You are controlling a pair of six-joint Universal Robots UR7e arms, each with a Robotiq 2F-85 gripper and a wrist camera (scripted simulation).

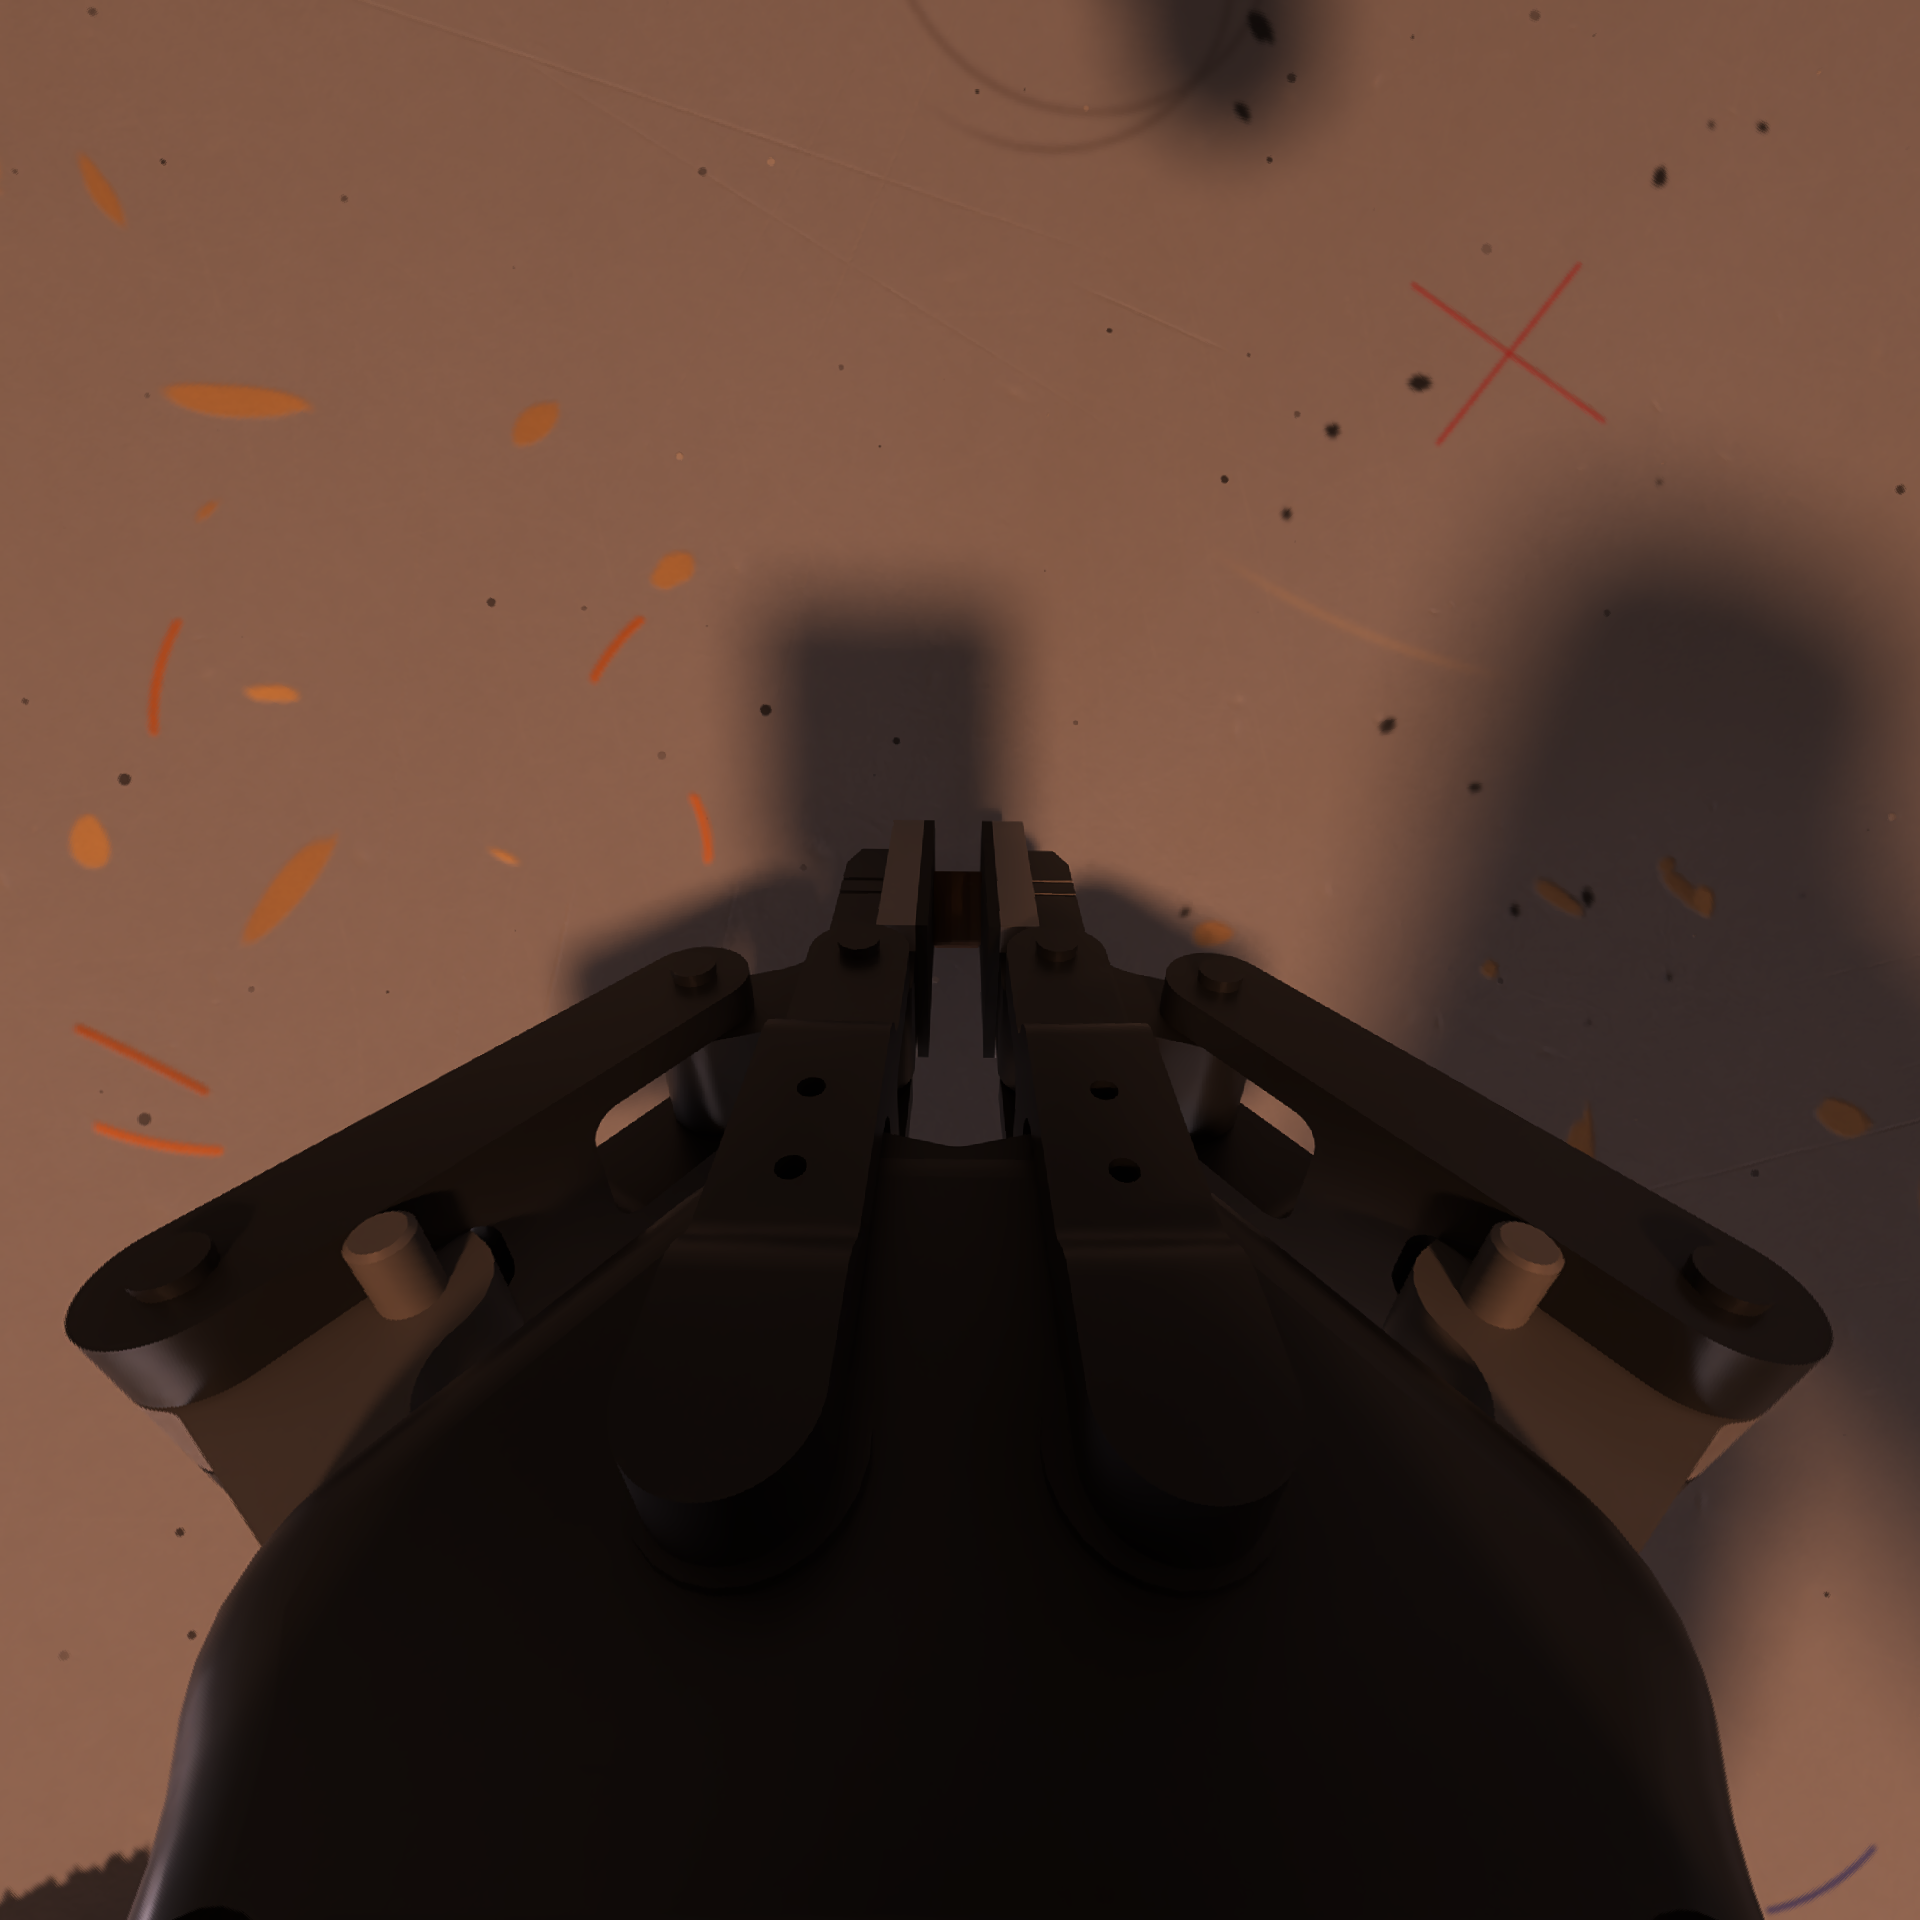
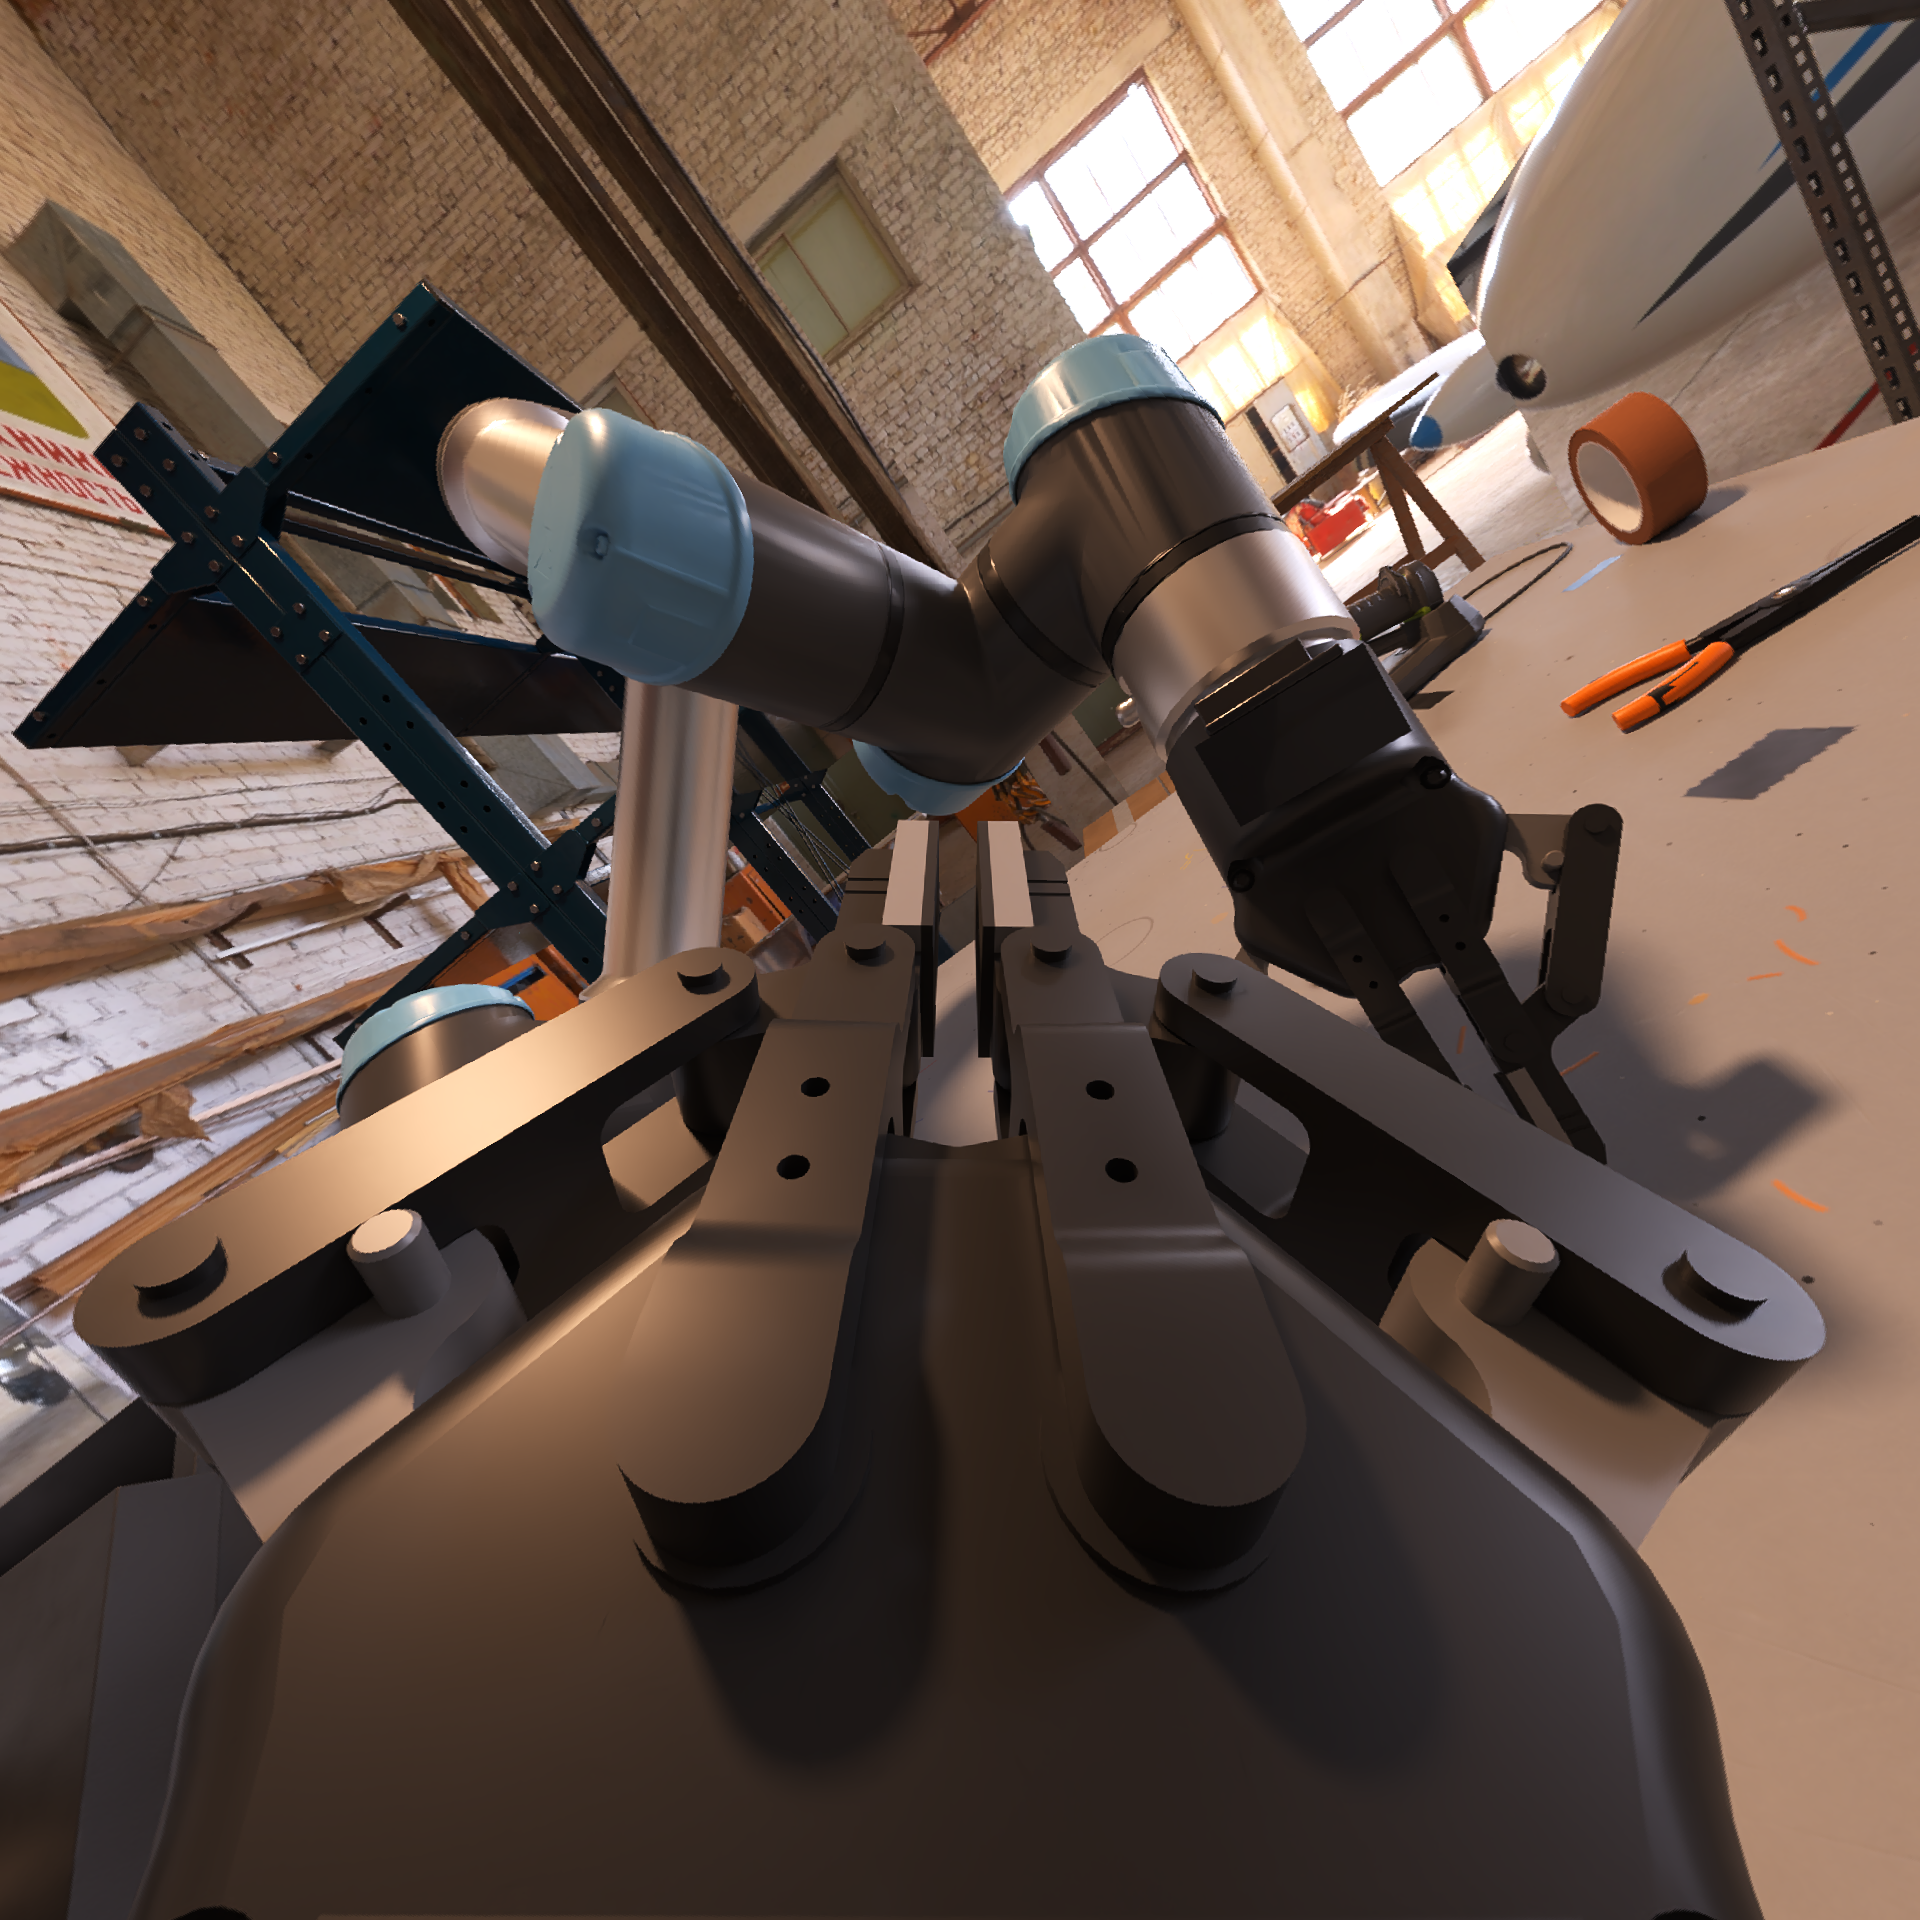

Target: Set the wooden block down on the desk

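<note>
Left gripper (image 1: 958, 868) is pinching the small block (image 1: 958, 904) mid-frame over the desk (image 1: 1039, 416); right gripper (image 2: 958, 868) is sitting nearly closed, holding nothing.

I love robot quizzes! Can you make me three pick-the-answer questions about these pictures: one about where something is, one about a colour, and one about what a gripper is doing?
1. Where is the brown roll of tape?
A. on the tan desk
B. on the shelf
C. in a gripper

2. What colour are the pliers' handles?
A. blue
B. orange
C. green

3. What is the left gripper doing?
A. wide open
B. out of view
C. shut on a small wooden block

Answers: 1 A, the tape stands on the desk; 2 B, the handles are bright orange; 3 C, brown wood shows between its fingers.
</note>
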